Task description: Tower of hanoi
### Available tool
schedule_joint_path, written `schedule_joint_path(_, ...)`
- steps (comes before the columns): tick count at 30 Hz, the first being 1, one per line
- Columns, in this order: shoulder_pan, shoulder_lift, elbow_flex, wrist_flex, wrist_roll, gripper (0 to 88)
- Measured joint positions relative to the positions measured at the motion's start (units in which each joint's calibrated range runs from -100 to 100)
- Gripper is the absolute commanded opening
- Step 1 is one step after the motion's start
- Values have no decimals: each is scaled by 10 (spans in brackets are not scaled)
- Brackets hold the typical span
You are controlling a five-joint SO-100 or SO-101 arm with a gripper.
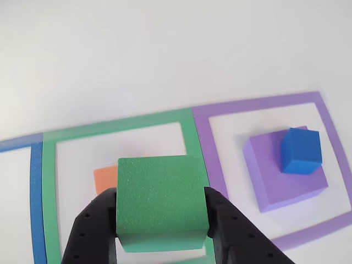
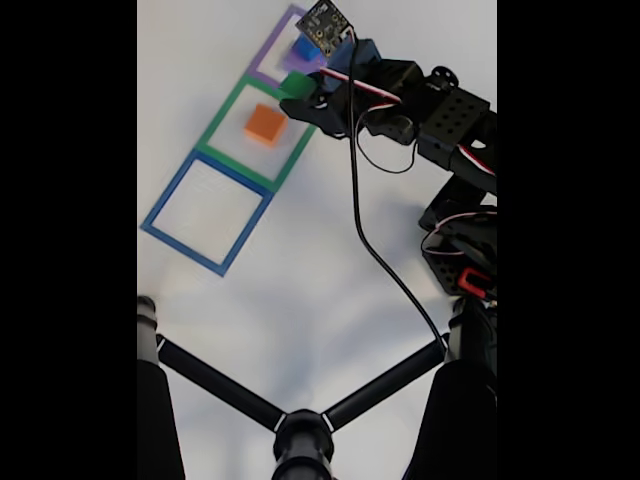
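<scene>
- The arm [image 2: 455, 150] reaches in from the right of the fixed view, its black and blue links folded toward the far end of the white desk [image 2: 320, 260].
- The end effector [image 1: 162, 220] is pinching the green block [image 1: 160, 201]: in the other view its two black fingers [image 1: 91, 228] press on the block's left and right faces, and the block sits level between them.
- In the fixed view the green block [image 2: 296, 85] sits at the arm's tip, over the border between the green and purple outlines. It is clear of the desk.
- The orange block [image 2: 265, 123] lies inside the green tape outline [image 2: 215, 125]. In the other view it [image 1: 104, 179] is mostly covered by the held block, with only a left strip visible.
- The purple block [image 1: 275, 176] lies flat inside the purple tape outline [image 1: 201, 135], to the right in the other view.
- The blue block [image 1: 301, 150] rests on top of the purple block, toward its far right corner.
- The blue tape outline [image 2: 165, 205] lies nearest in the fixed view, beside the green one; in the other view only its right edge [image 1: 36, 192] enters at the left.
- A small circuit board [image 2: 327, 22] and black cable [image 2: 365, 240] ride on the arm and cover part of the purple and blue blocks in the fixed view.
- A black three-legged stand [image 2: 300, 430] crosses the near edge of the fixed view.
- The lower ends of the fingers are cut off by the bottom edge of the other view.
</scene>
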Motion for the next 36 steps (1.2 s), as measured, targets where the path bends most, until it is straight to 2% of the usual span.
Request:
schedule_joint_path(7,-11,120,73,-249,-10,58)
schedule_joint_path(13,-39,197,78,-362,0,56)
schedule_joint_path(20,-52,278,77,-442,0,56)
schedule_joint_path(36,-52,407,37,-514,0,56)
